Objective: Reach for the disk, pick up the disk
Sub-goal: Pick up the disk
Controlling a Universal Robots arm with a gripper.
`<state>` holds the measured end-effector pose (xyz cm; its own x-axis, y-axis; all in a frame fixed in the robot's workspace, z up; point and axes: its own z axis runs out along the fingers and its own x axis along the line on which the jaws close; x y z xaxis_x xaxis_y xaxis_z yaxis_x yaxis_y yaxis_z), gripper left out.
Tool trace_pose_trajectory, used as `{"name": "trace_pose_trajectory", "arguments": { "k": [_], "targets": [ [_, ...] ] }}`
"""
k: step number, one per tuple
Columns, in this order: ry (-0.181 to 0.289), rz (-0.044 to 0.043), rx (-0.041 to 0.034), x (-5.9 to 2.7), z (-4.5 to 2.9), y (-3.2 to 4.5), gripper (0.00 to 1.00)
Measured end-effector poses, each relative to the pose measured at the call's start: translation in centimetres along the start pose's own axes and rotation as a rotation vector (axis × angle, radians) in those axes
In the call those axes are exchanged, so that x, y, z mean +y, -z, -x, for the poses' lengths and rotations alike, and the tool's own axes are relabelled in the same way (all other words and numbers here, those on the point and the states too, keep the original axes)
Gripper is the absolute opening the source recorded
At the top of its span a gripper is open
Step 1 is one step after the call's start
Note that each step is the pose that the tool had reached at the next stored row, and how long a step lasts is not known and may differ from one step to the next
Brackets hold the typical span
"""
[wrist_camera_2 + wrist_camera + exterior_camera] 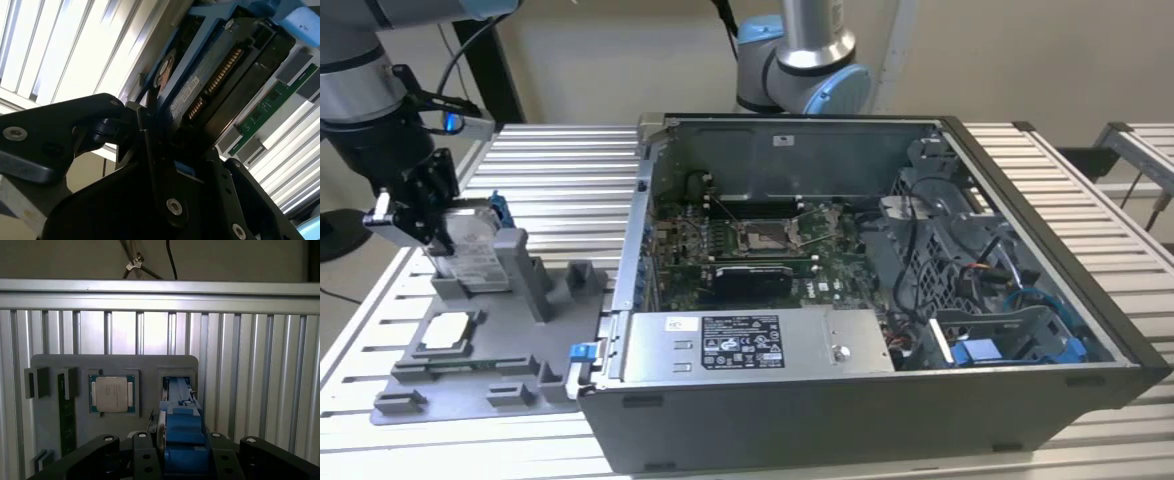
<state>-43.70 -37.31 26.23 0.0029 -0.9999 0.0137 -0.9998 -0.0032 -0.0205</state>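
Our gripper (438, 228) is closed on the disk (475, 240), one finger pressed to each side of it; in the first wrist view we see its blue bracket (182, 432) pinched between them. We see the disk standing on edge at the upright slot of the grey fixture (480, 375), at the exterior view's left, beside the open computer case (881, 420). Its white label (478, 250) carries print too small to read. A square chip (111, 394) lies in the fixture nearby.
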Motion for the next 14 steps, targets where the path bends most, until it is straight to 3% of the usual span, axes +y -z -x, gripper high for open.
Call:
{"name": "trace_pose_trajectory", "arguments": {
  "k": [7,14],
  "targets": [
    [0.001,-0.0002,-0.0002,0.0,0.0,0.08,0.0],
    [0.002,0.0,0.0,-0.02,-0.01,0.85,0.0]
  ]
}}
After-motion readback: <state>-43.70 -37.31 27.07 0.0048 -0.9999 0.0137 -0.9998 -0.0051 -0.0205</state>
